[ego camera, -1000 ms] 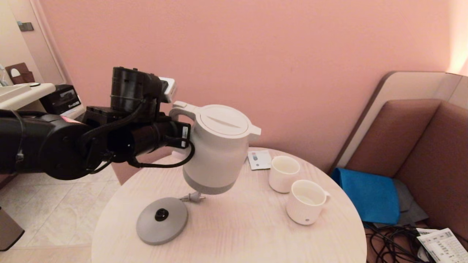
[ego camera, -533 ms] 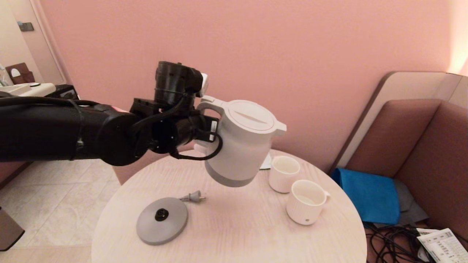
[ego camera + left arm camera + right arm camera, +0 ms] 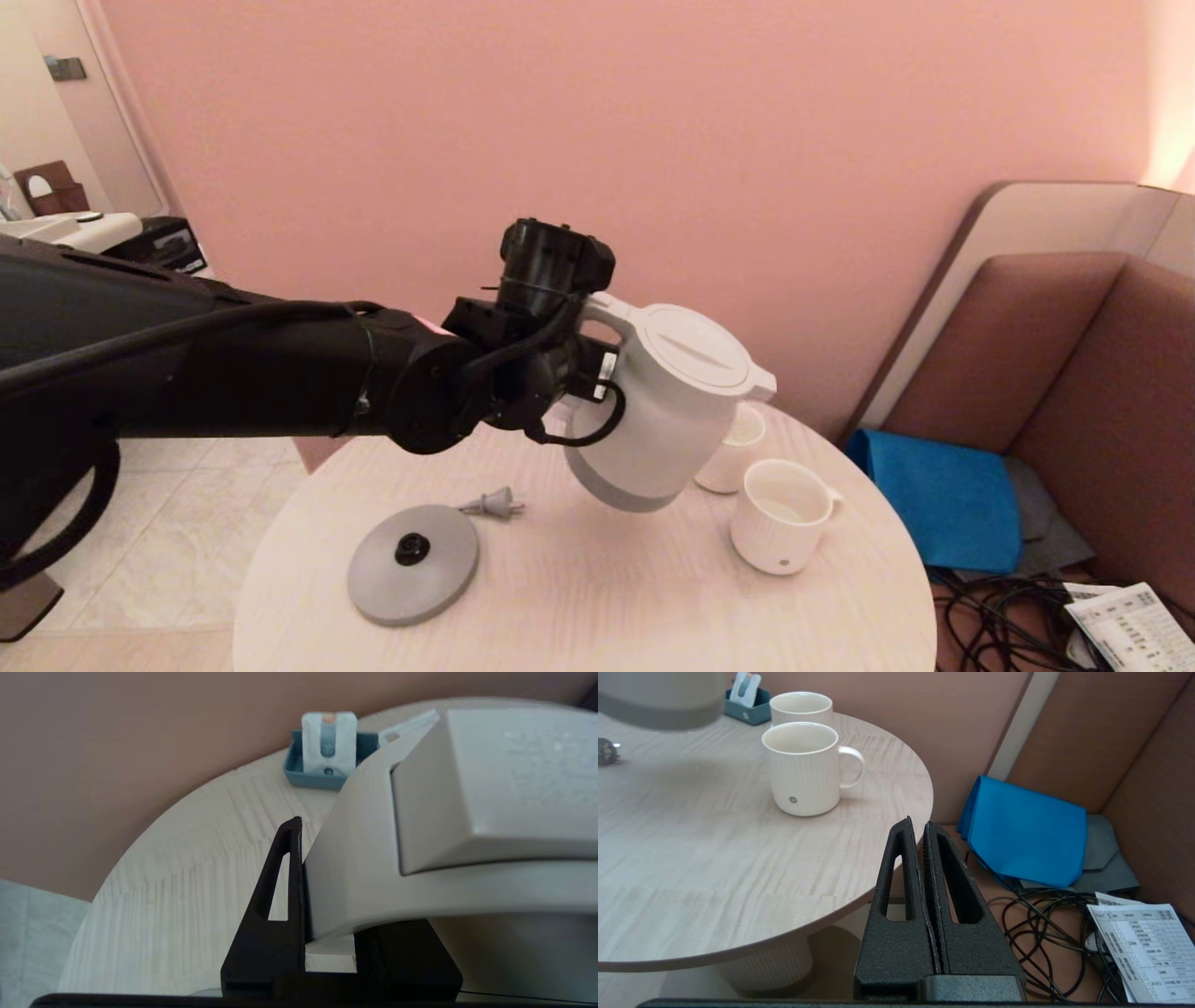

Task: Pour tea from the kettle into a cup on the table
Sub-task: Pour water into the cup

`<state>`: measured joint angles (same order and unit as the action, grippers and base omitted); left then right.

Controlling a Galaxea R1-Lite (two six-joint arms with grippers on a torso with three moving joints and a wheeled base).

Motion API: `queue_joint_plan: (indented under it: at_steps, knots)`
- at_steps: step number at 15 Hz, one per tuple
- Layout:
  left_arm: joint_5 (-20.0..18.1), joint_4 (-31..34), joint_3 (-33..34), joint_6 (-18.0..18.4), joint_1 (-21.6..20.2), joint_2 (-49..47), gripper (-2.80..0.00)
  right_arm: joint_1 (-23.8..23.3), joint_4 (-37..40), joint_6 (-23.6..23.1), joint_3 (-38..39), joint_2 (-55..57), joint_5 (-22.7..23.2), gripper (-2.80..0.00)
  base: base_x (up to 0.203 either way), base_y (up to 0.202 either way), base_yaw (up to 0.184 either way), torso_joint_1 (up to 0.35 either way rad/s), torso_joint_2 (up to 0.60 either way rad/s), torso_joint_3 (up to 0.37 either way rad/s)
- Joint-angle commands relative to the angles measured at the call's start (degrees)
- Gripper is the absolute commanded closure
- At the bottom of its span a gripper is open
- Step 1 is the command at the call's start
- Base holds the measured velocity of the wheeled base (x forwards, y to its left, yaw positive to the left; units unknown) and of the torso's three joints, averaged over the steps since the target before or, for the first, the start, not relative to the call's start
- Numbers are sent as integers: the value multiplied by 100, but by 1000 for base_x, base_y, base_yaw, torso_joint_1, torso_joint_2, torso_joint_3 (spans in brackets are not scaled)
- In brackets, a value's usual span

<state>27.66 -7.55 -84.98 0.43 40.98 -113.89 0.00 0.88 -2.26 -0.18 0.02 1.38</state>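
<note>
Now the kettle (image 3: 667, 411) has travelled rightward across the last two glimpses, from above its grey base (image 3: 413, 563) toward the cups, and its tilt has grown, spout leading down. The left gripper (image 3: 586, 371) carries it in the air by the loop handle, jaws clamped on that handle, as the left wrist view confirms. Its spout sits above the smooth handleless cup (image 3: 733, 448), which it partly hides, while the ribbed cup (image 3: 782, 516) with the side handle and grey dot stands just beside, nearer the robot. My reading is that transport is nearly over and pouring is about to start, though nothing flows yet, and which cup the spout will serve is not settled.

The surface (image 3: 579, 597) is a round pale wood-grain top, also bearing a loose plug (image 3: 492, 505) and a small teal tray (image 3: 322, 765) of sachets. The right gripper (image 3: 922, 858) hangs parked off the surface's edge, jaws together. Behind stands a pink wall, with a brown upholstered seat, a blue cloth (image 3: 938, 499), cables and a printed sheet.
</note>
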Motion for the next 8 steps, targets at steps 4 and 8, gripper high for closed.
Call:
queue_joint_plan:
  at_steps: [4,8]
  knots:
    - [130,-13,39,225,152,-177,0,0,0,-3,1,1,3,0,0,0,0,0,0,0]
    - [380,-63,1,469,278,-424,0,0,0,-3,1,-2,3,0,0,0,0,0,0,0]
